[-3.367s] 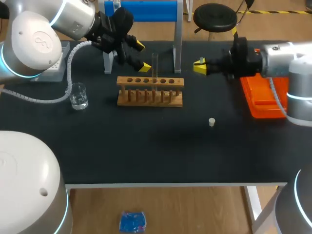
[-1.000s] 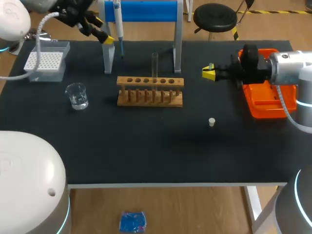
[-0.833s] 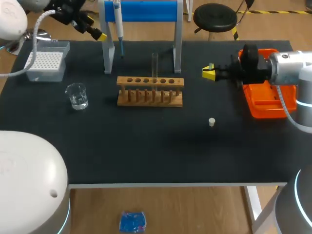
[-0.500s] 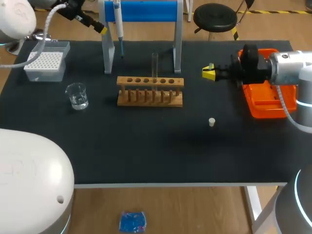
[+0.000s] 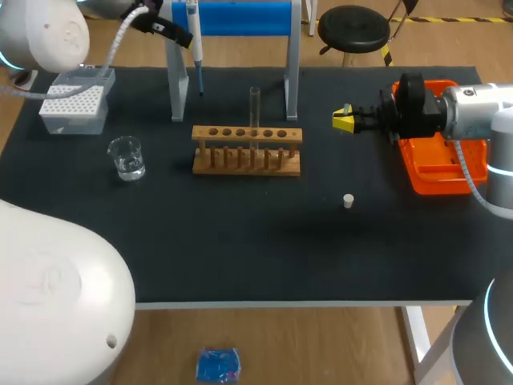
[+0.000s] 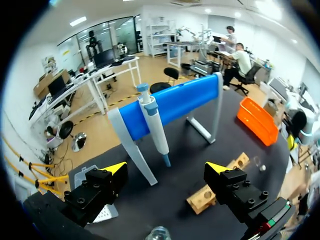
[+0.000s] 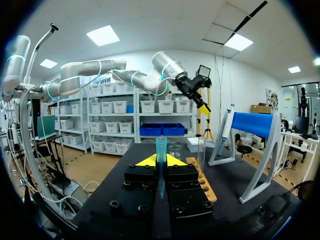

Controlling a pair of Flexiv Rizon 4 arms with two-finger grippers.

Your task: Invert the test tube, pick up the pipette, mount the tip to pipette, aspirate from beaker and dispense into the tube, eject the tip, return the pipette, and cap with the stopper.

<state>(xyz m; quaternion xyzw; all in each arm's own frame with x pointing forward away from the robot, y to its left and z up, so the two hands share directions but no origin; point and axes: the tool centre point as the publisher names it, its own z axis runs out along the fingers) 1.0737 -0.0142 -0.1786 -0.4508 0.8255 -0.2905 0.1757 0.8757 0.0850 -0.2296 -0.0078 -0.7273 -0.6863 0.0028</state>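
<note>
Black table [image 5: 240, 241]: wooden rack [image 5: 247, 151] mid-table; blue stand [image 5: 240, 18] behind it; orange tray [image 5: 437, 175] far right; grey perforated box [image 5: 74, 108] far left.

Clear run to the pipette, with the stand's leg and the rack close by

Between the wide-spread fingers of the left gripper [image 6: 166, 170], open air leads straight ahead to the pipette [image 6: 152, 125], which hangs on the blue stand [image 6: 175, 102]. One leg of the stand rises just beside that line, the wooden rack [image 6: 220, 182] lies under one finger, and the beaker [image 6: 159, 233] sits beneath the gripper. Ahead of the right gripper [image 7: 160, 160], closed on a pipette tip [image 7: 161, 147], bare table [image 5: 240, 241] reaches to the upright test tube [image 5: 255, 104].
</note>
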